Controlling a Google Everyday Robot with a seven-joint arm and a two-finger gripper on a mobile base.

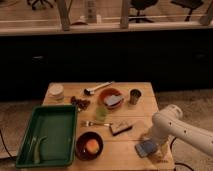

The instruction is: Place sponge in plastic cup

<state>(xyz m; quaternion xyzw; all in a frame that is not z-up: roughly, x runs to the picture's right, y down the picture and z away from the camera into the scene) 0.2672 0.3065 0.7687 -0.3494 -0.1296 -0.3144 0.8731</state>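
The sponge [145,148], a small flat blue-grey pad, lies at the table's front right corner. My gripper [151,144] hangs at the end of the white arm [176,129], right over the sponge's right side and touching or almost touching it. A small pale green translucent cup [101,113] stands upright near the middle of the table, well to the left of the gripper. A darker cup [135,95] stands at the back right.
A green tray [59,114] with a long green vegetable [38,150] fills the front left. A dark bowl with an orange fruit [90,145], a red bowl [103,94] holding a grey-blue piece, a dark bar [121,129], a fork [91,123], a utensil [98,88] and a white tub [56,91] also sit on the table.
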